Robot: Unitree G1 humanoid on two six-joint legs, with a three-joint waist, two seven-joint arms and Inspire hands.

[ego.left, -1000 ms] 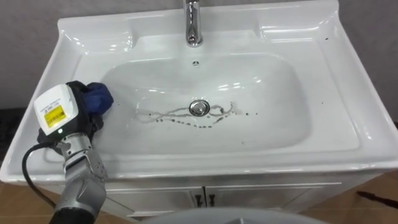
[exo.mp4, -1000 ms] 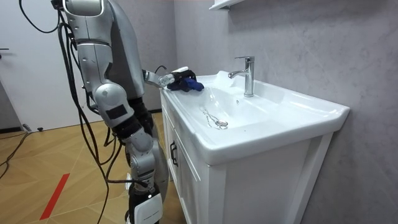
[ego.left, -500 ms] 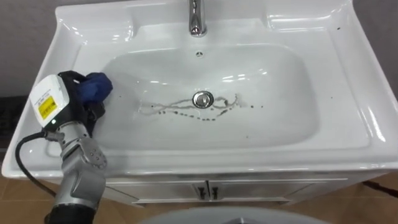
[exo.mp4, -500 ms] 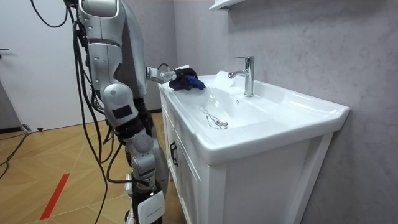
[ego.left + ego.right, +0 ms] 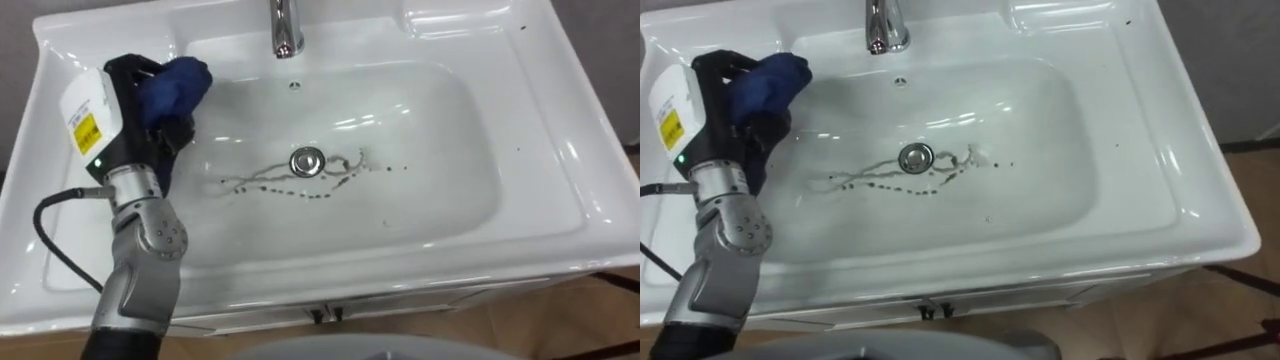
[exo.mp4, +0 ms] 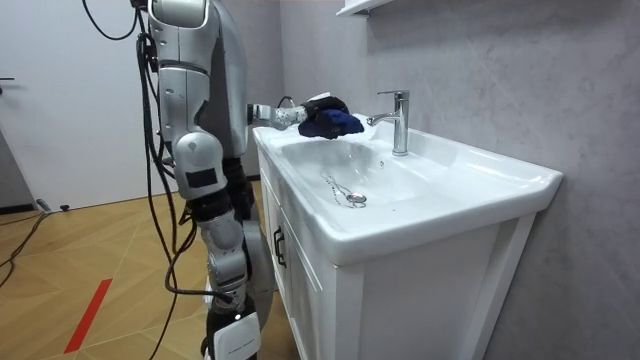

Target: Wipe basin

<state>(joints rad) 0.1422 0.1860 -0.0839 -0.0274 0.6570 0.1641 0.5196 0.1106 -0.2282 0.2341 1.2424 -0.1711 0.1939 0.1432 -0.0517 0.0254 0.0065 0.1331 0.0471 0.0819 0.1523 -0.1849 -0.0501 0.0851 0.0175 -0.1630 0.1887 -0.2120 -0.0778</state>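
White basin [image 5: 440, 200], dark grime streaks [image 5: 270, 185] across its bottom, bunched blue cloth [image 5: 175, 85] in left hand [image 5: 160, 140] above its rear-left corner

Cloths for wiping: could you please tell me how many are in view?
1: a blue cloth bunched in the left hand, over the back left corner of the basin; none seems hidden.

Silver jointed arm, black left hand [image 5: 128, 72] bearing a white, yellow-labelled box.
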